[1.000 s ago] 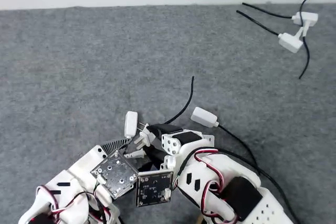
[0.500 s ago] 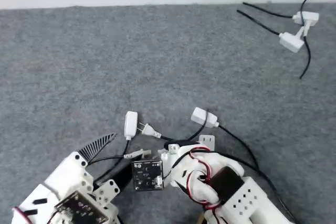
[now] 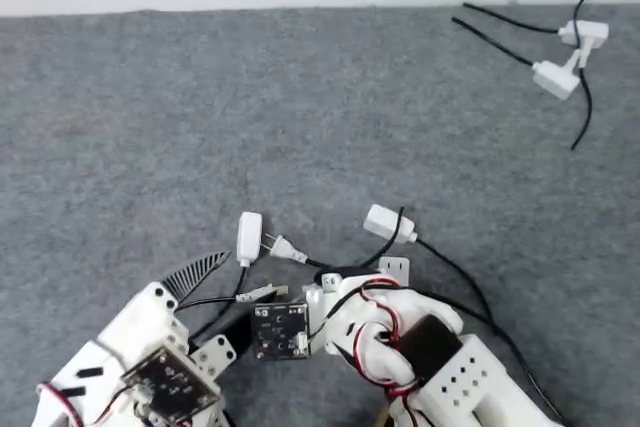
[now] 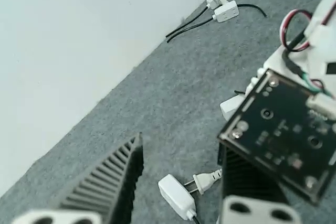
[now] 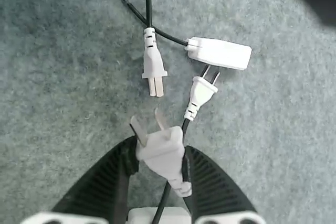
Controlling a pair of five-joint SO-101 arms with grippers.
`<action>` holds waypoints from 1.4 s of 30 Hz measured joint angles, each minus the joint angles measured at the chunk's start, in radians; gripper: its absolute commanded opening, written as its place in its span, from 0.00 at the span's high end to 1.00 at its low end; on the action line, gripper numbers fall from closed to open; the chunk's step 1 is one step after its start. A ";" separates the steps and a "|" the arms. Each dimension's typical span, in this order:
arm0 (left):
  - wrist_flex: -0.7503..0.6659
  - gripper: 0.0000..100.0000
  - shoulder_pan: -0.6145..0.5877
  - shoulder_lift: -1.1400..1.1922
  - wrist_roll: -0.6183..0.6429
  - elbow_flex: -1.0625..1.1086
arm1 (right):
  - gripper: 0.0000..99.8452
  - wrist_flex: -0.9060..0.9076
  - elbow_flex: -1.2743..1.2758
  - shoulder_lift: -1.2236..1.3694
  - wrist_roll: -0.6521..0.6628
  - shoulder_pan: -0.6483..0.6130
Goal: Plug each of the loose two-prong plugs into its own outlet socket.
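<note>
Looking down on the table, both arms crouch low at the near edge of the grey carpet (image 3: 150, 127). The left arm (image 3: 140, 332) is folded up at the corner, and its ribbed black finger (image 3: 195, 272) pokes out toward the middle. The right arm (image 3: 440, 352) lies just beside it, wrist bent over so that its camera board (image 3: 280, 332) faces up. Just beyond them the near socket (image 3: 249, 237) lies flat. A small plug (image 3: 284, 248) sits right beside it, prongs aimed at it but not in. A loose plug (image 3: 258, 293) sits between the ribbed finger and the camera board. A second socket (image 3: 388, 224) lies near the right arm's wrist. A far pair of white cord ends (image 3: 556, 77) rests close together, over by the wall.

From the left wrist, the left gripper (image 4: 184, 156) hangs over the carpet with its jaws spread wide and nothing in them. The near socket and the small plug lie on the carpet in the gap between the fingers. The right arm's camera board crowds in just beside one finger.

From the right wrist, the right gripper (image 5: 158, 153) is clamped on the held plug (image 5: 163, 142), whose prongs stick out forward, free and at a tilt, low over the carpet. Ahead of it lies the loose plug, prongs turned back toward the claw. Beside that is the small plug, its prongs just short of the near socket.
</note>
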 measured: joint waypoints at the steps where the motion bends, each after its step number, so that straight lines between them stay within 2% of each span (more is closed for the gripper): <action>1: 0.000 0.76 0.000 0.000 0.000 0.000 | 0.99 0.000 -0.008 0.000 0.002 -0.002; 13: 0.000 0.76 0.000 0.000 0.000 0.006 | 0.99 0.002 -0.072 0.002 0.003 -0.006; 25: -0.018 0.76 0.002 0.000 0.000 0.037 | 0.99 0.058 -0.262 0.002 -0.072 -0.008; 33: -0.020 0.76 0.002 0.000 0.000 0.037 | 0.99 0.058 -0.279 0.002 -0.109 -0.083; 42: -0.063 0.76 -0.002 0.000 0.000 0.092 | 0.99 0.135 -0.328 0.002 -0.114 -0.086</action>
